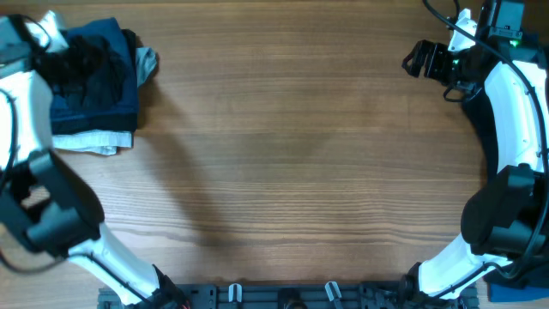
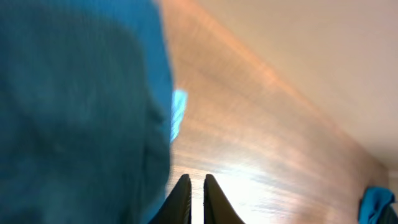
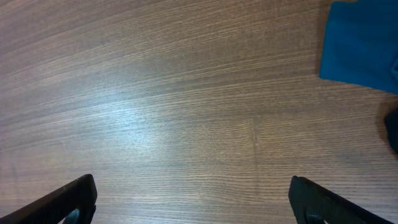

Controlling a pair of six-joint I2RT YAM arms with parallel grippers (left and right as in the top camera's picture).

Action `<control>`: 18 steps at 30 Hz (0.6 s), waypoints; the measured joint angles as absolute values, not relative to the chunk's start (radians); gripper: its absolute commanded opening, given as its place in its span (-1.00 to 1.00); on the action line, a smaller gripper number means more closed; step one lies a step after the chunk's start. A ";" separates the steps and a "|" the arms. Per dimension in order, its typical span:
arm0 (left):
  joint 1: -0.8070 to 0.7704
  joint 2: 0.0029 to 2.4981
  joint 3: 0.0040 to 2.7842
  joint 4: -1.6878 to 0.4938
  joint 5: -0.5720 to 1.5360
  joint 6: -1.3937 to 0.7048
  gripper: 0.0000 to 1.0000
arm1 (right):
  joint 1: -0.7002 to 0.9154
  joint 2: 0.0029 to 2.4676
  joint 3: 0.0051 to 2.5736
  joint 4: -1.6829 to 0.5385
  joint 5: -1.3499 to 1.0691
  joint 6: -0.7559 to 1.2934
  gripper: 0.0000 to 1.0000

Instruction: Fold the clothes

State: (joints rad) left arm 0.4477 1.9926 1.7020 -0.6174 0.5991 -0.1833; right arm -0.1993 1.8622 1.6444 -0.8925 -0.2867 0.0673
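Risk: left gripper (image 2: 196,182) clenched almost shut at shirt (image 1: 105,70), hold unclear; lifting could have dragged whole pile (image 1: 94,113). Right gripper (image 3: 191,183) gaped, empty.

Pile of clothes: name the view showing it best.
Overhead: the pile of clothes lies nearly whole, navy, blue and white layers distinct. Left wrist: only blurred blue cloth. Right wrist: just a blue corner, likely from the other clothes at the table's right edge.

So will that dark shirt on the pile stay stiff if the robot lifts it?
Probably not: the dark shirt lies bunched and wrinkled, so it should flop and droop. It is only crumpled cloth, so it is likely light too.
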 measured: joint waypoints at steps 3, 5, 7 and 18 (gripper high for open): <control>0.496 1.892 1.707 -0.620 0.582 -0.186 -0.76 | -0.199 1.862 1.644 -0.892 -0.287 0.067 0.99; 0.531 1.881 1.710 -0.651 0.539 -0.186 -0.77 | -0.199 1.862 1.644 -0.892 -0.287 0.067 0.99; 0.549 1.904 1.703 -0.669 0.505 -0.186 -0.77 | -0.199 1.862 1.644 -0.892 -0.287 0.067 1.00; 0.572 2.067 1.648 -0.666 0.433 -0.187 -0.85 | -0.199 1.862 1.644 -0.892 -0.287 0.067 1.00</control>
